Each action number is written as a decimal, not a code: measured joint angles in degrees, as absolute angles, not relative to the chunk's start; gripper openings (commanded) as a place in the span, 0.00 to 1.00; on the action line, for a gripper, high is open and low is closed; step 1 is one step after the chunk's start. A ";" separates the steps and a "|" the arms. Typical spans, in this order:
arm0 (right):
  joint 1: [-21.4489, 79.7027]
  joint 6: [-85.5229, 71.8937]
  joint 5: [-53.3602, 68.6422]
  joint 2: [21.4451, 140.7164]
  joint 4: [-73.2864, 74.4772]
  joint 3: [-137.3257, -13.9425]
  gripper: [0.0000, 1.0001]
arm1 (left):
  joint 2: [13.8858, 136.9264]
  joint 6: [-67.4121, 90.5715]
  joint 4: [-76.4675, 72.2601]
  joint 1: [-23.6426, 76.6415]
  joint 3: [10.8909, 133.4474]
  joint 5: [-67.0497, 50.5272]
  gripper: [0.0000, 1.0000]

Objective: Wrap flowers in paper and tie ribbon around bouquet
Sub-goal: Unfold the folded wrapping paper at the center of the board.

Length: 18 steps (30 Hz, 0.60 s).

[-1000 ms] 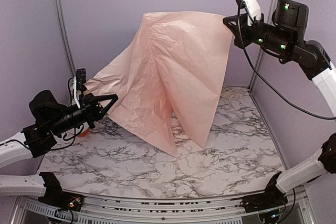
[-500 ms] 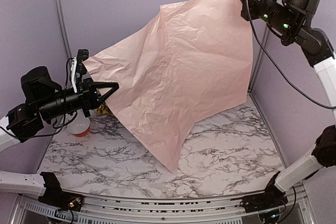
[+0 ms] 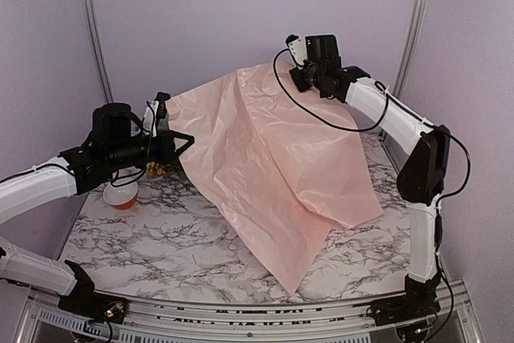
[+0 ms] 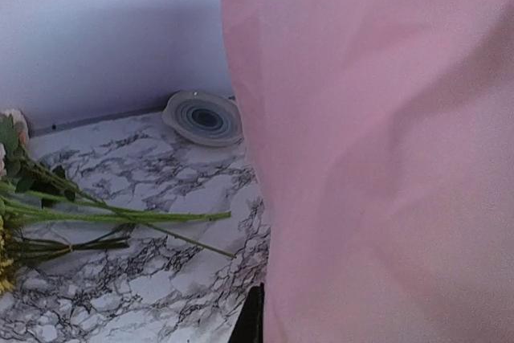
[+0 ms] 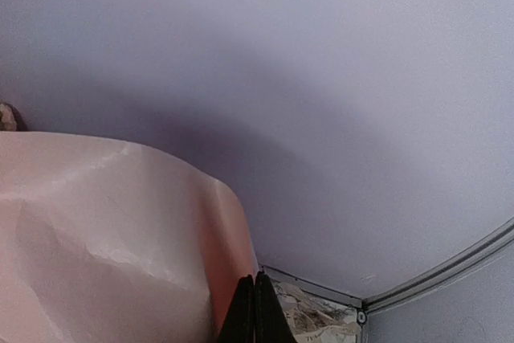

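A large pink sheet of paper hangs between my two grippers, and its lower part trails onto the marble table. My left gripper is shut on the paper's left edge. In the left wrist view only one dark finger shows beside the paper. My right gripper is shut on the top right corner, its fingertips pressed together on the paper. The flowers lie on the table left of the sheet, stems pointing right. I cannot make out the ribbon.
A round grey-white ringed plate lies by the back wall. A red and white bowl stands under my left arm. Purple walls close in the back and both sides.
My right arm swung down and left from the upper right corner, lowering the paper until its lower part lies on the table. My left gripper moved right and further back, still holding its edge.
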<state>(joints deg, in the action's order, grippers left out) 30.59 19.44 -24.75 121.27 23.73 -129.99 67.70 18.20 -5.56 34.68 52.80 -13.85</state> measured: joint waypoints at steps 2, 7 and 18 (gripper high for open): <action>30.57 19.29 -25.21 123.96 23.75 -128.64 0.12 | 70.41 20.64 -8.12 33.43 50.00 -15.09 0.00; 29.98 18.63 -27.07 131.48 24.67 -131.00 0.60 | 77.52 24.34 -9.61 31.22 44.47 -17.19 0.00; 25.50 15.86 -29.43 129.29 36.32 -130.37 0.98 | 80.27 21.58 -3.57 28.47 44.86 -16.60 0.00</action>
